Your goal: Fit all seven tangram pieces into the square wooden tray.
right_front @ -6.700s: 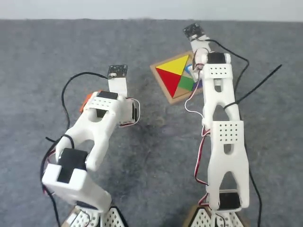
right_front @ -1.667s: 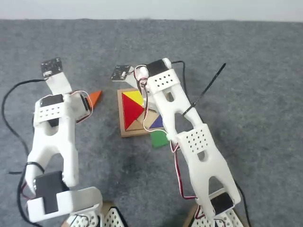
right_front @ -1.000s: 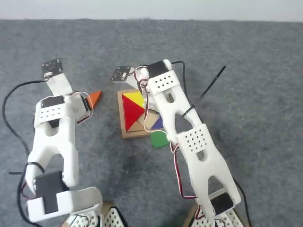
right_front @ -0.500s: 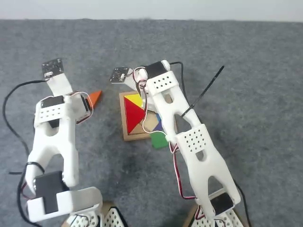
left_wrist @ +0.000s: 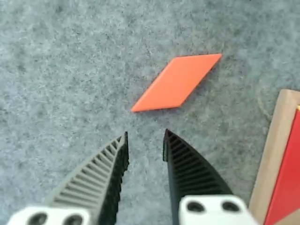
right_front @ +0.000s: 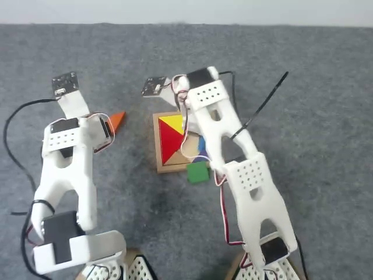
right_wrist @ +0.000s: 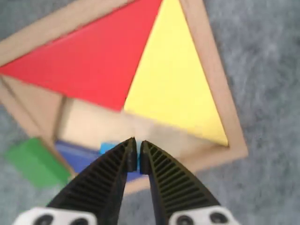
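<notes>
Noting the left arm first: where does its tool (left_wrist: 145, 138) stand? (Observer 1)

Observer 2: Over the grey desk (right_front: 303, 70), beside the tray (left_wrist: 276, 140). Its two fingers are parted by a modest gap with nothing between them. The orange parallelogram (left_wrist: 176, 82) lies flat on the desk just ahead of the fingertips. It touches neither them nor the tray.

Observer 1: And the right tool (right_wrist: 136, 142)?

Observer 2: Above the tray, tips pointing down over the bare wood of its floor. The fingers are drawn almost together, with only a slit between them. A light blue sliver (right_wrist: 108, 148) shows at the tips. Whether it is pinched or merely lies beneath them cannot be told from this angle.

Observer 1: Pieces seated?

Observer 2: The red triangle (right_wrist: 84, 65) and yellow triangle (right_wrist: 173, 89) lie flat in the tray, meeting along one edge and filling roughly half the square. A dark blue piece (right_wrist: 77, 157) sits by the rim on the barer side, partly hidden under the right tool.

Observer 1: Pieces outside?

Observer 2: The green square (right_front: 198, 172) is on the desk, against the tray's outer edge on the side toward the arm bases. The orange parallelogram is on the desk near the tray, on the left arm's side.
</notes>
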Robot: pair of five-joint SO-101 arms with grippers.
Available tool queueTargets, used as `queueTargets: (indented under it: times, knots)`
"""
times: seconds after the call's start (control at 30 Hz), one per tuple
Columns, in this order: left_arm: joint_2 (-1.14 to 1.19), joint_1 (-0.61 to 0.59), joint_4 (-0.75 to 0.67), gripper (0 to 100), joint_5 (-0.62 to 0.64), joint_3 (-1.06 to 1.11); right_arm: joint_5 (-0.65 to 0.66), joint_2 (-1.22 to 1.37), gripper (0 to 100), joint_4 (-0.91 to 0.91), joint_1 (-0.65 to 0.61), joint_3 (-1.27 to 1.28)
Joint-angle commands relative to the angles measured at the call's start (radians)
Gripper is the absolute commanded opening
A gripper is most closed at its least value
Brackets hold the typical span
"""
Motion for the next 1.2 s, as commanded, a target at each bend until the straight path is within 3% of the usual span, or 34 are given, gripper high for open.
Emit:
queueTargets:
  times: [0.0, 0.2, 0.4, 0.5, 0.7, 0.8, 0.97, 1.17]
  knots:
    - [-0.061, 0.009, -0.020, 12, -0.009, -0.012, 0.014, -0.205, 0.6, 0.042, 0.028, 0.091]
    - [-0.061, 0.009, -0.020, 12, -0.011, -0.012, 0.077, -0.366, 0.6, 0.039, 0.081, 0.318]
    - [-0.061, 0.009, -0.020, 12, -0.011, -0.012, 0.025, -0.463, 0.7, 0.035, 0.094, 0.344]
    - [-0.061, 0.009, -0.020, 12, -0.011, -0.012, -0.221, -0.489, 5.0, 0.030, 0.025, 0.342]
    - [-0.061, 0.009, -0.018, 12, -0.011, -0.012, -1.073, -0.398, 25.0, 0.004, -0.087, 0.344]
    - [-0.061, 0.009, -0.018, 12, -0.011, -0.010, -1.350, -0.334, 25.6, -0.044, -0.087, 0.344]
    - [-0.061, 0.009, -0.018, 12, -0.011, -0.010, -1.430, -0.260, 24.6, -0.061, -0.053, 0.344]
    - [-0.063, 0.009, -0.018, 12, -0.011, -0.010, -1.432, -0.209, 12.8, -0.110, -0.050, 0.344]
